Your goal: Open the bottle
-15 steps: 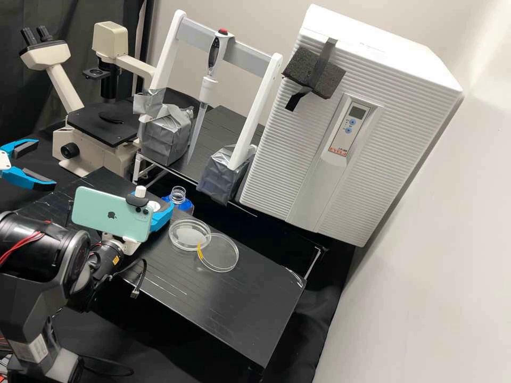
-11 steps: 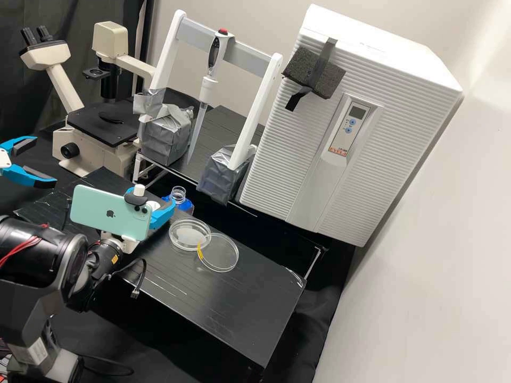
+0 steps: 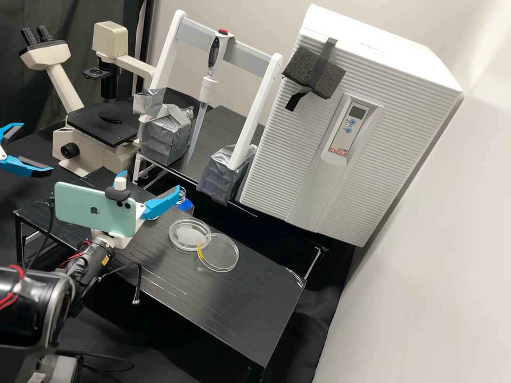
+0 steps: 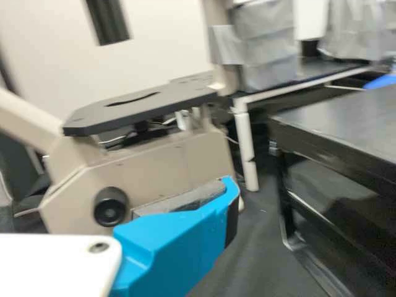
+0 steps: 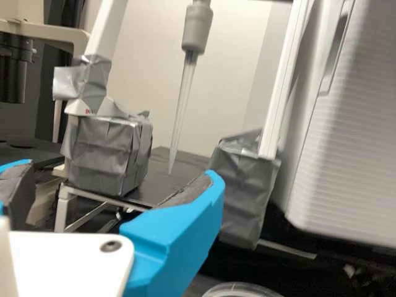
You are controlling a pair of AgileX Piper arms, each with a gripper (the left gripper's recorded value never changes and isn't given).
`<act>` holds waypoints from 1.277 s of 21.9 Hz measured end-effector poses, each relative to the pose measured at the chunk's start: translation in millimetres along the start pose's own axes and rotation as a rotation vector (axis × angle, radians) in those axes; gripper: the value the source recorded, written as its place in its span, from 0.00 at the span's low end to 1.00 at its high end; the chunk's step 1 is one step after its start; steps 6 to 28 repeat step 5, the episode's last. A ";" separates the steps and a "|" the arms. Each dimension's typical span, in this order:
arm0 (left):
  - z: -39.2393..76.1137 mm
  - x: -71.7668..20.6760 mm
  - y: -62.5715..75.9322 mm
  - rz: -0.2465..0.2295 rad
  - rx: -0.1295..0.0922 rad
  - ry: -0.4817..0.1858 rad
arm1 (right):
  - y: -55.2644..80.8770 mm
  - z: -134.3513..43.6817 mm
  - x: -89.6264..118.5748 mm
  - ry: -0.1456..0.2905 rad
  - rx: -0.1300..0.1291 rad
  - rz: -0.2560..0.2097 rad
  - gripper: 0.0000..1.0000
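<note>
Right claw (image 3: 150,182) is hanging over the rear left part of the counter (image 3: 239,298), its blue fingers (image 5: 179,229) standing spread apart and gripping nothing. Bottle (image 3: 184,202) is sitting on the counter just behind one finger of that claw, which is covering most of it; cannot tell whether a cap is on. Two clear petri dishes (image 3: 189,234) are lying near the bottle, overlapping at their rims. Left claw (image 3: 36,148) is hovering well apart from the bottle, off the counter's left end near the microscope (image 3: 90,133), fingers likewise spread and gripping nothing.
</note>
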 end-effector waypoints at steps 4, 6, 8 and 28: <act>-2.5 0.1 0.4 0.005 -0.003 0.035 | 6.9 -2.1 -9.4 0.014 0.011 0.035 1.00; -2.6 0.1 0.4 0.005 -0.003 0.037 | 8.1 -1.0 -10.6 0.011 0.019 0.043 1.00; -2.6 0.1 0.4 0.005 -0.003 0.037 | 8.1 -1.0 -10.6 0.011 0.019 0.043 1.00; -2.6 0.1 0.4 0.005 -0.003 0.037 | 8.1 -1.0 -10.6 0.011 0.019 0.043 1.00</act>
